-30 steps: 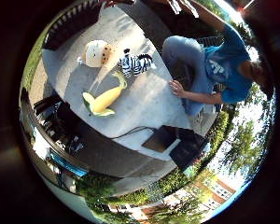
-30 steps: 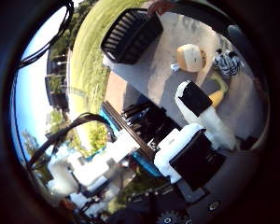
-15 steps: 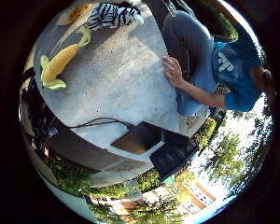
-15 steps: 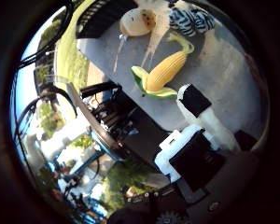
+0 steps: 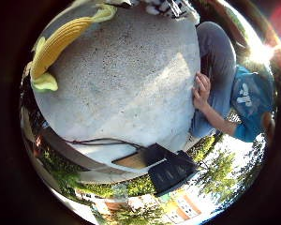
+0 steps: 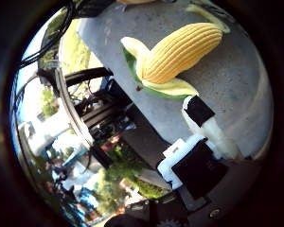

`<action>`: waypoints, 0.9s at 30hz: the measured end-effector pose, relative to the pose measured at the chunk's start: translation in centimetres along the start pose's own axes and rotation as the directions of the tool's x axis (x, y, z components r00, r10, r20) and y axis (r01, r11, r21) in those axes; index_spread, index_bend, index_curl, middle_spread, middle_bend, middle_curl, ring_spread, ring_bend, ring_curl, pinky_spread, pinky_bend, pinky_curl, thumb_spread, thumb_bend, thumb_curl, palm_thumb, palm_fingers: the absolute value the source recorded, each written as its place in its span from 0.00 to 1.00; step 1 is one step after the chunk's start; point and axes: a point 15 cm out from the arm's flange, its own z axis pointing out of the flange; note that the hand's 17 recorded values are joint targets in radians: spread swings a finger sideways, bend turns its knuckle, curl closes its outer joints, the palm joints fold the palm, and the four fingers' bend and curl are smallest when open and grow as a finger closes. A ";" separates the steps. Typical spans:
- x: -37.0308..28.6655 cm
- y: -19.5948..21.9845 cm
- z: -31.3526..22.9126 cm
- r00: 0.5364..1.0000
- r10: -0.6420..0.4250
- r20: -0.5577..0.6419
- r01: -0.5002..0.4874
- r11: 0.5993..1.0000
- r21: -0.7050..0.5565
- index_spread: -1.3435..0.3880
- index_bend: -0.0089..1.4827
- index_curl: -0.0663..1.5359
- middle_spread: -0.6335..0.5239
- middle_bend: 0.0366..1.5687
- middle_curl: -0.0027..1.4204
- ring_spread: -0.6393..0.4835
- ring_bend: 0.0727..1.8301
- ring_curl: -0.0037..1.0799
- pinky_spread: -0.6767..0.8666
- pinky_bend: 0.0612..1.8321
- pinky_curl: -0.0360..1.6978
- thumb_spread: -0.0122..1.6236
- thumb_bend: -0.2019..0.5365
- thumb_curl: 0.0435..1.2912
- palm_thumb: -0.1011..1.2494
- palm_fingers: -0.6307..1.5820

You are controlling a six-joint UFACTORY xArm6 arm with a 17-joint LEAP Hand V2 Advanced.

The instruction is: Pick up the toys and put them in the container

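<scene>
A yellow corn toy (image 6: 176, 55) with green husk leaves lies on the grey table (image 6: 239, 95) and fills much of the right thumb side palm view, close under my palm. My hand (image 6: 201, 151) shows there with a white and black finger stretched straight out beside the corn, not touching it. In the right little finger side palm view the corn (image 5: 58, 44) lies near the table's edge, and part of a black and white striped zebra toy (image 5: 169, 7) shows beside it.
A person sits at the table's far side with a hand (image 5: 201, 91) resting on its edge. An open black device (image 5: 170, 169) stands on the table, at its edge. A dark frame (image 6: 95, 95) stands off the table's near edge.
The camera has come down closer to the table. The corn toy now looks much larger, and the black basket and round toy have nearly left the views.
</scene>
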 end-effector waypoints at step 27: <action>-3.3 -2.2 5.4 0.985 -0.064 -0.162 0.059 0.997 -0.040 0.52 0.10 0.18 0.40 0.39 0.43 0.62 0.52 0.57 0.61 0.14 0.17 0.62 0.24 0.29 0.72 0.60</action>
